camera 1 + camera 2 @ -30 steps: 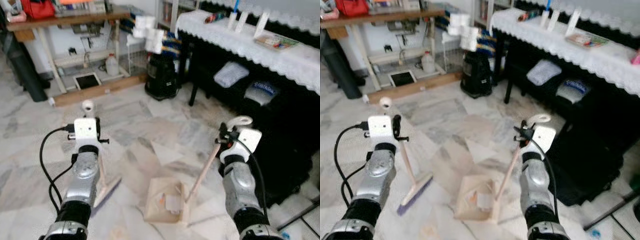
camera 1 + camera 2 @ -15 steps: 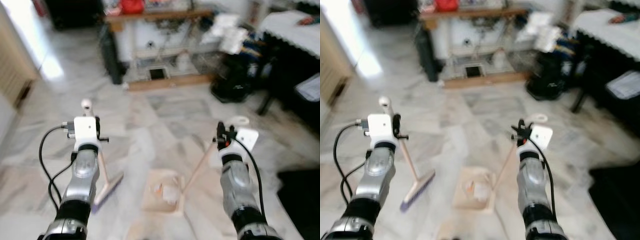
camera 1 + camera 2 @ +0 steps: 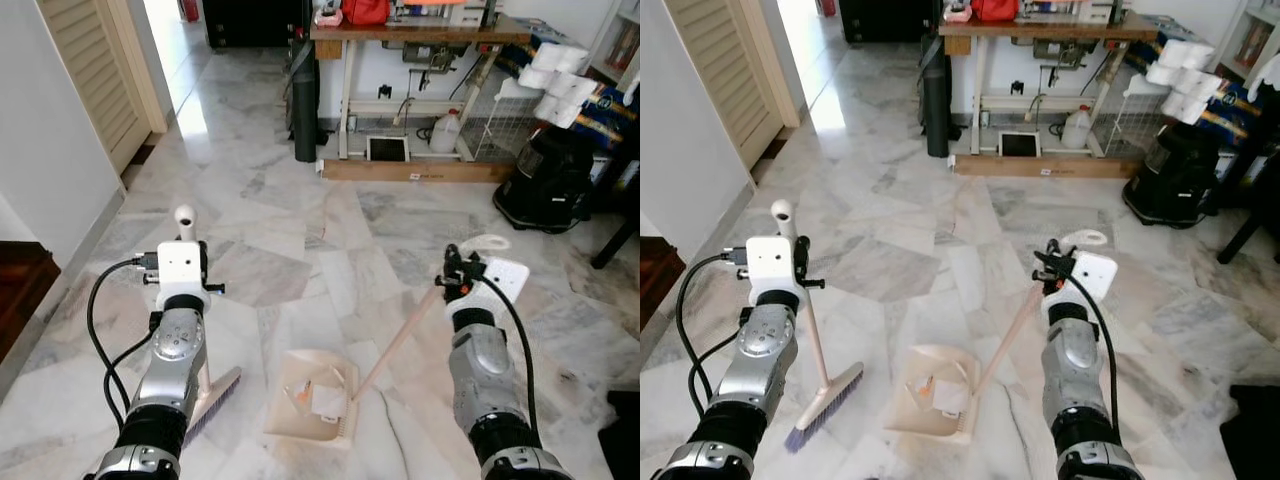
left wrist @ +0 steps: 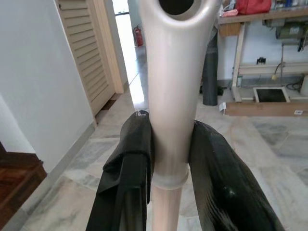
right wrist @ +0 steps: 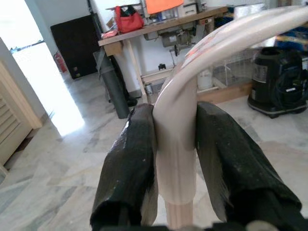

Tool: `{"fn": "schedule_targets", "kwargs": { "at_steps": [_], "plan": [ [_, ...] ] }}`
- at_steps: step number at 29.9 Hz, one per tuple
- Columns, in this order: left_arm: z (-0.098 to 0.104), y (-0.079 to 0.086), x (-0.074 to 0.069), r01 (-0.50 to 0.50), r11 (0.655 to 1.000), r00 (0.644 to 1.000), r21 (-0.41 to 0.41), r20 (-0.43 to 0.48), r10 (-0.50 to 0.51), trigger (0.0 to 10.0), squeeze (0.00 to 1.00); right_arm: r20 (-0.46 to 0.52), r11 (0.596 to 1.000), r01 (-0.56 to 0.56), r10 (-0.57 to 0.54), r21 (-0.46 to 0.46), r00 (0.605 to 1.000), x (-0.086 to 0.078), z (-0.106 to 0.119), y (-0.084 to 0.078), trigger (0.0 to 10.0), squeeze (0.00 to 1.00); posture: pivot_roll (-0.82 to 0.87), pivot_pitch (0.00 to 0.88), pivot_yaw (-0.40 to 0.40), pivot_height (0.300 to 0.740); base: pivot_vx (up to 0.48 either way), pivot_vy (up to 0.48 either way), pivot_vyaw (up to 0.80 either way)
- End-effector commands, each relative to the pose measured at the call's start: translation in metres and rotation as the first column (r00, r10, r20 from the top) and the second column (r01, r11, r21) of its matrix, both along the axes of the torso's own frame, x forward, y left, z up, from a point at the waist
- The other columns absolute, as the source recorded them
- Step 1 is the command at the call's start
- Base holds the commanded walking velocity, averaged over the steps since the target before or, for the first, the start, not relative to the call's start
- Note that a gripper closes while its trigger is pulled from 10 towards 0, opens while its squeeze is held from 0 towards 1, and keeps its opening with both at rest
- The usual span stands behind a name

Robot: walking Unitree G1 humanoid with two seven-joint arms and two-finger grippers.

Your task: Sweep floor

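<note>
While both arms hold tools over the marble floor (image 3: 890,250), I record the following.

Left gripper (image 4: 168,144): clenched on the top of the broom (image 3: 812,345) handle, one black finger on each side of the pale shaft just under its hanging loop.

Right gripper (image 5: 175,144): clenched on the dustpan (image 3: 930,405) handle, at the base of its curved loop.

Broom position: shaft runs down from the left gripper, a little tilted; the purple-bristled head sits at floor level below it and slightly inward.

Dustpan position: handle slants down and inward from the right gripper; the tray lies between the two arms, just beside the broom head but apart from it.

Tray contents: a few scraps (image 3: 945,393), pale and orange, already inside.

Handling, my judgement: both tools look light and rigid. Smooth round handles could twist in a two-finger grip. Holding so high gives long leverage and a weak hold on the head.

Hold advice: a lower grip on the shaft would steady sweeping strokes.

Risk: tipping the tray would spill the scraps.
</note>
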State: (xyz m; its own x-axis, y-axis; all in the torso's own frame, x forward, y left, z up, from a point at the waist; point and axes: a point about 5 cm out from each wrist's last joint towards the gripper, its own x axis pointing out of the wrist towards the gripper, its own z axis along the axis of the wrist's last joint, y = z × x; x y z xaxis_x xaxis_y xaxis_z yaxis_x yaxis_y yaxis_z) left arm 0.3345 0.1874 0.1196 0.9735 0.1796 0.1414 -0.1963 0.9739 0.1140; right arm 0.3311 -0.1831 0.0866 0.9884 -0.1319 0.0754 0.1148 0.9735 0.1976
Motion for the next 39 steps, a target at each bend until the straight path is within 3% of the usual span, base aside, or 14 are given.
{"fn": "schedule_targets", "kwargs": {
  "at_steps": [1,30,39],
  "plan": [
    [0.015,-0.002,0.006,0.017,1.0,0.998,0.012,0.065,-0.018,10.0,0.0,0.041,1.0,-0.016,0.016,-0.002,0.999,0.007,0.012,0.003,10.0,0.0,0.08,0.0,-0.035,0.74,0.0,0.0,0.0],
    [0.01,-0.011,0.002,0.04,0.999,0.997,-0.01,0.065,-0.039,10.0,0.0,0.037,0.999,-0.031,0.032,-0.016,0.999,0.009,0.014,0.002,10.0,0.0,0.07,0.0,-0.055,0.74,0.0,0.0,0.0],
    [0.009,-0.011,0.001,0.033,0.999,0.997,-0.02,0.063,-0.032,10.0,0.0,0.03,0.999,-0.027,0.027,-0.021,0.999,0.007,0.012,-0.001,10.0,0.0,0.07,0.0,-0.058,0.74,-0.277,0.0,0.0]
  ]
}}
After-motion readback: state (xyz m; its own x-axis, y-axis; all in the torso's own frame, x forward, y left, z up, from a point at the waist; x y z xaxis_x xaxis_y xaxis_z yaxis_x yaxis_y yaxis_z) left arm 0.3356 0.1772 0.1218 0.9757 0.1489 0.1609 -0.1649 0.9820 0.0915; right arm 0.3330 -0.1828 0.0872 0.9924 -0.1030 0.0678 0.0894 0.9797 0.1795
